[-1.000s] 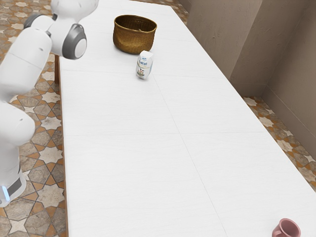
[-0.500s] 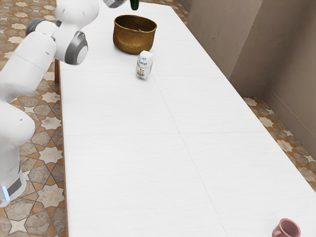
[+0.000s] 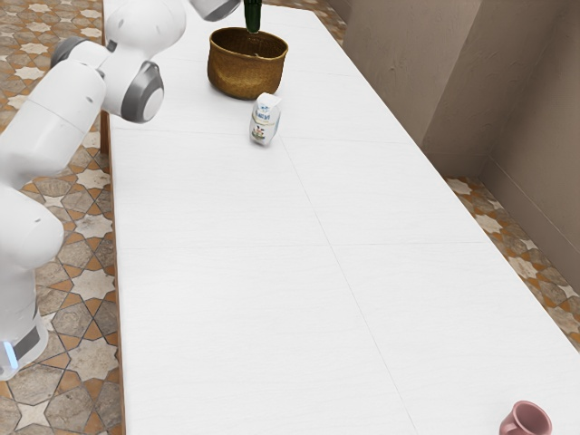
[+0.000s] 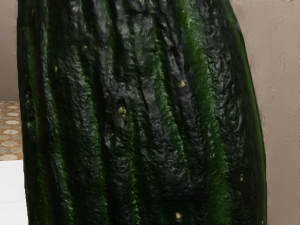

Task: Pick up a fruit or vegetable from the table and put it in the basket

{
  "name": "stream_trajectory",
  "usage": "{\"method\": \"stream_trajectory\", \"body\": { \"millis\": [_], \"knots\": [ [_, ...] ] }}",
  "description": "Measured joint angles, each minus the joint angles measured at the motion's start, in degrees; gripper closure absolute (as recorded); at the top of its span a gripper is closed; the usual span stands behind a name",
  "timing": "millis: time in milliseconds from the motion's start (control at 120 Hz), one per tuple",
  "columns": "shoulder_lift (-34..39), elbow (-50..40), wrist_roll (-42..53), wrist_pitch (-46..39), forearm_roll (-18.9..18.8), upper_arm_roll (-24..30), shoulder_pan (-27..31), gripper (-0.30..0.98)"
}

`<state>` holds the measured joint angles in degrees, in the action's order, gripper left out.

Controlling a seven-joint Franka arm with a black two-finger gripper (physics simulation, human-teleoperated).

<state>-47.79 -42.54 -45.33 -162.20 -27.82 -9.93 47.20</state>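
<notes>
- White table (image 3: 272, 290), long and pale
- White arm (image 3: 45, 136), reaching in from the exterior view's left; whether the gripper is closed, I cannot tell
- Brown basket (image 3: 245, 74), standing on the table
- Dark green ridged vegetable (image 3: 254, 14), upright, lower end over the basket's far rim in the exterior view
- Carton (image 3: 265, 120), near the basket
- Pink mug (image 3: 527, 422), well apart

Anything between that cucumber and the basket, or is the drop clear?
Nothing visible stands in the way. The cucumber's lower end overlaps the far rim of the basket in the exterior view, though its exact height above is hard to judge. The white carton stands at the basket's near side, apparently off that path.
</notes>
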Motion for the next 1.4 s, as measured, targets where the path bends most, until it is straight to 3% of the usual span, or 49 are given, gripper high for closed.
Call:
{"method": "stream_trajectory", "body": {
  "millis": [292, 1150, 1217, 1317, 1350, 1400],
  "knots": [
    [0.18, -0.11, -0.47, -0.22, 0.15, 0.00, 0.16, 0.35],
    [6.68, 1.69, -0.90, -1.42, 0.10, -0.21, 0.90, 0.28],
    [12.59, -3.13, -0.64, -0.58, 0.13, 0.12, 0.82, 0.27],
    [32.78, -21.84, 0.52, 4.85, 0.75, 6.34, 0.70, 0.26],
    [37.52, -24.30, 1.22, 8.90, 2.57, 8.82, 0.60, 0.26],
    [43.64, -25.77, 2.76, 16.90, 8.18, 11.21, -0.04, 0.26]
  ]
}}
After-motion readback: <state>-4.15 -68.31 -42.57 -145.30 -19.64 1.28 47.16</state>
